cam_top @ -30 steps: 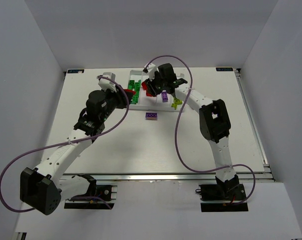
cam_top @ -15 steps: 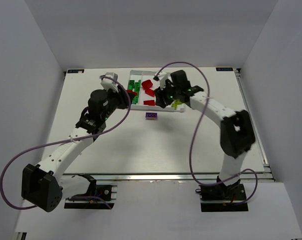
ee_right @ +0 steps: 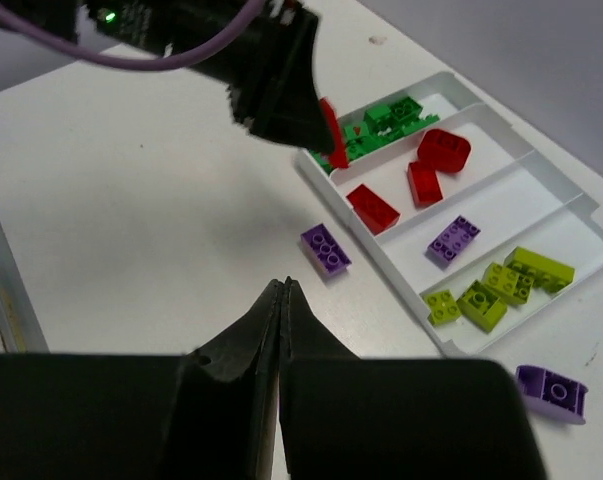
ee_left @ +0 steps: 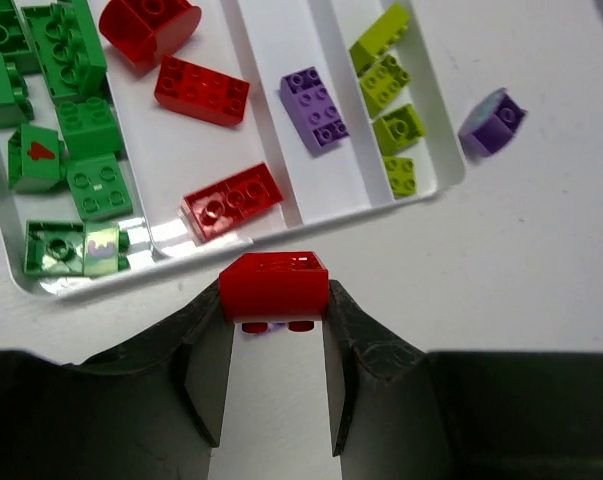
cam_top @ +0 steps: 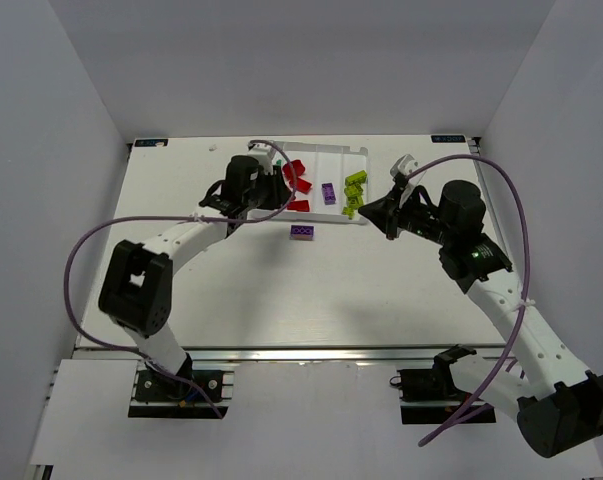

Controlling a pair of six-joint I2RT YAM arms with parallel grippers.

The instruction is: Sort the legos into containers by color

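- Top external: left arm [cam_top: 181,238] was folded sharply, its forearm running across to the near-left side of the tray [cam_top: 341,158]. Right arm [cam_top: 501,290] stretched up the right side, wrist turned toward the tray.
- Left end effector [ee_left: 274,318] was clamped on a red lego [ee_left: 273,282], just short of the tray's near rim and facing the red compartment.
- Right end effector [ee_right: 285,288] had its fingers pressed together with nothing between them, above bare surface [cam_top: 281,290] right of the tray.
- Compartments, left to right: green legos [ee_left: 61,70], red legos [ee_left: 201,90], one purple lego [ee_left: 316,105], yellow-green legos [ee_left: 391,100].
- A loose purple lego [cam_top: 303,231] lay just near-side of the tray, and a second loose purple lego [ee_right: 551,388] lay off its right end.
- The tray sat by the surface's far edge, with wide open surface toward the bases.
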